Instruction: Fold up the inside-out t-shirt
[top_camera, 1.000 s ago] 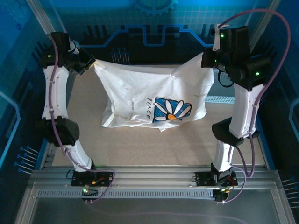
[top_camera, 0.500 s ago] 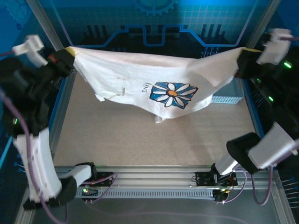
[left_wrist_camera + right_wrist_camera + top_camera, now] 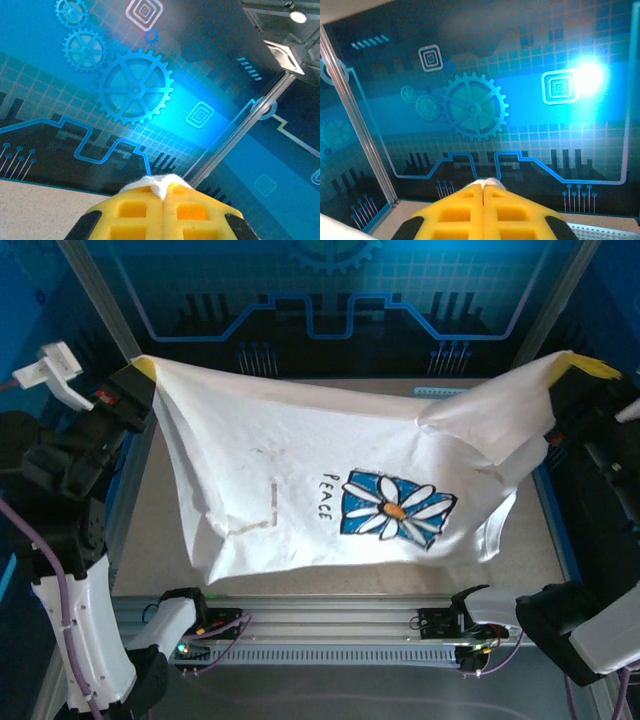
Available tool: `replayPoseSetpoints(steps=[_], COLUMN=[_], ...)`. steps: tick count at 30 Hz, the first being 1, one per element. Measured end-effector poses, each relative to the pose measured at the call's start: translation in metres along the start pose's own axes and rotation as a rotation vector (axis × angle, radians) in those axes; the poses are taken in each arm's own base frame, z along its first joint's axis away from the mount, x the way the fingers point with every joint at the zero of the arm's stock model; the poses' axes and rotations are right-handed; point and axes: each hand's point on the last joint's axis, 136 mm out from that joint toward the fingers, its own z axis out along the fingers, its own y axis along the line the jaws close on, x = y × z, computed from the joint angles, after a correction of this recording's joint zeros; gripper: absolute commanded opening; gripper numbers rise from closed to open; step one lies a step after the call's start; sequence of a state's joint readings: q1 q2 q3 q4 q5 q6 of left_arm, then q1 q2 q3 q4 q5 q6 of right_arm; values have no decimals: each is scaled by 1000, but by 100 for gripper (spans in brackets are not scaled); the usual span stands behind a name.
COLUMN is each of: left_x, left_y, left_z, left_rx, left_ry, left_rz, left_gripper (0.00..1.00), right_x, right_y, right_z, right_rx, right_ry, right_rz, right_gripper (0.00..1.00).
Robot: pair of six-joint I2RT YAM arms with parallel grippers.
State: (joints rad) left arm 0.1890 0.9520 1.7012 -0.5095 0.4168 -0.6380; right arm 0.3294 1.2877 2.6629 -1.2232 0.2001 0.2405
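Found the left hand (image 3: 143, 370) raised at the upper left, yellow padded fingers pressed flat together with no gap, pinching one top corner of the white soft cloth t-shirt (image 3: 300, 470). Confirmed in the left wrist view: the same hand (image 3: 162, 192) shut, with a small fold of white cloth (image 3: 160, 182) nipped between the pads. Noted the garment stretched wide in the air between the two hands, sagging in the middle, its lower edge hanging low over the near part of the beige speckled tabletop (image 3: 160, 515); cannot tell whether that edge touches the surface. Recorded dark "PEACE" lettering (image 3: 328, 483) near centre, and just to its right a blue rectangular print bearing a white daisy with an orange centre (image 3: 395, 508). Saw a strip of light blue-grey perforated plastic basket (image 3: 440, 392) behind the shirt's upper edge. Found the right hand (image 3: 588, 365) at the upper right, likewise closed on the opposite top corner; verified in the right wrist view (image 3: 483, 187), pads together on a sliver of cloth (image 3: 490, 181).
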Motion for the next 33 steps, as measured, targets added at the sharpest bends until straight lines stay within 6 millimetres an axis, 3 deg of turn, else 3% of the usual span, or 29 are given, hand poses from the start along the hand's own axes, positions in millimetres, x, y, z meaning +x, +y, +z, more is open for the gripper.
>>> replayPoseSetpoints(steps=[3,7,10,13,16,18,21,23,24,26,29,30,33], left_x=[19,67,127,184,223,240,260,272,277,282,282,278,258], left_y=[36,111,181,241,281,302,331,349,359,375,396,403,419], left_z=[26,69,85,86,89,95,105,114,121,135,157,165,180], left_rx=[-61,-186,-330,-467,-555,-592,-644,-673,-684,-699,-722,-737,-797], left_ry=[68,201,321,427,493,524,560,587,599,611,623,626,615], left_rz=[-54,-169,-279,-373,-435,-457,-479,-496,-503,-512,-497,-490,-456], left_gripper=[0,0,0,0,0,0,3,10,12,27,61,69,78], right_x=[18,63,127,200,262,291,322,341,353,371,393,396,396], right_y=[0,-2,-8,-16,-23,-25,-31,-38,-43,-51,-65,-69,-77], right_z=[40,108,161,198,222,236,262,280,291,310,346,358,389], right_rx=[17,42,62,77,86,84,94,109,119,139,172,182,217], right_ry=[73,210,360,510,618,666,701,720,736,759,783,783,769], right_rz=[-27,-64,-85,-97,-104,-104,-99,-87,-81,-66,-59,-53,-51], right_gripper=[0,0,0,0,0,0,0,0,7,34,57,60,64])
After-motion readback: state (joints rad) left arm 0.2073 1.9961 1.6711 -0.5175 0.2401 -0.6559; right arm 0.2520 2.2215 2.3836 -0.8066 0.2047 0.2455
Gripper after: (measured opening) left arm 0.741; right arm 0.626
